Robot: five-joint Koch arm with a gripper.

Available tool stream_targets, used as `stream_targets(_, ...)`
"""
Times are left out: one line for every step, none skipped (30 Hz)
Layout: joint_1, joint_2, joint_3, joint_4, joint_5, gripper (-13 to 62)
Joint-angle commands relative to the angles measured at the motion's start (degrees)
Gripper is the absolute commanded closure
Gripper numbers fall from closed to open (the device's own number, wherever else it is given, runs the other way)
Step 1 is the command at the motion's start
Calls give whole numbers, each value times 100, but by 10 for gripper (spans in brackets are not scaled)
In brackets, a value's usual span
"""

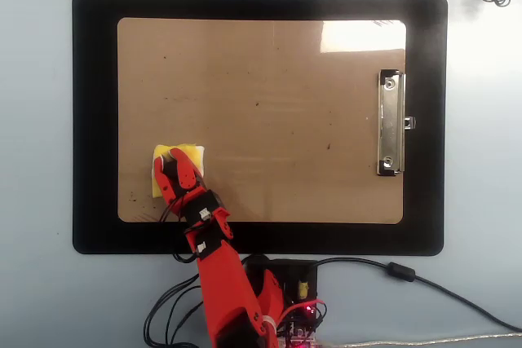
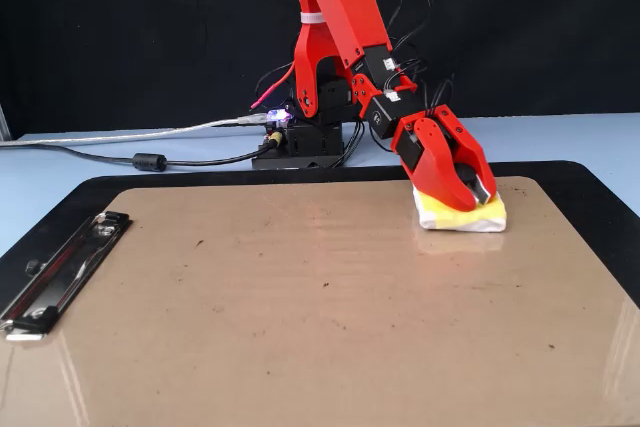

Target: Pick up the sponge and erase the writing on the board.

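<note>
The yellow sponge point(image 1: 194, 153) with whitish edges lies flat on the tan board point(image 1: 269, 103), near its lower left corner in the overhead view. In the fixed view the sponge point(image 2: 478, 217) sits at the board's point(image 2: 300, 317) far right. My red gripper point(image 1: 173, 162) comes down on it from above, its jaws closed around the sponge and pressing it to the board; it also shows in the fixed view point(image 2: 468, 192). No handwritten letters show on the board, only a few dark specks and a faint smudge point(image 1: 134, 198) by the corner.
The board lies on a larger black mat point(image 1: 94, 120). Its silver clip point(image 1: 391, 122) is on the right short edge in the overhead view, on the left in the fixed view point(image 2: 60, 272). The arm's base and cables point(image 2: 300, 142) stand beyond the mat.
</note>
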Motion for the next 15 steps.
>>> stream_targets(-88,-527,-598,-70,-237,574)
stream_targets(-79,-1002,-1081,-79,-237,574)
stream_targets(-70,-1354,-1441,-79,-237,574)
stream_targets(-44,-1661,-1819,-79,-237,574)
stream_targets(0,-1881,-2127,-53,-229,574)
stream_targets(97,-2004,-2391,-9,-220,574)
stream_targets(158,-1916,-2408,97,-220,574)
stream_targets(185,-1608,-2355,299,-211,574)
stream_targets(193,-1134,-2268,659,-220,574)
stream_targets(193,-431,-2171,1301,-237,574)
stream_targets(185,123,-2153,1934,-264,574)
stream_targets(167,650,-2162,2619,-308,575)
stream_targets(167,1125,-2162,3322,-343,574)
stream_targets(141,1652,-2224,4087,-404,574)
stream_targets(70,1969,-2294,4544,-501,574)
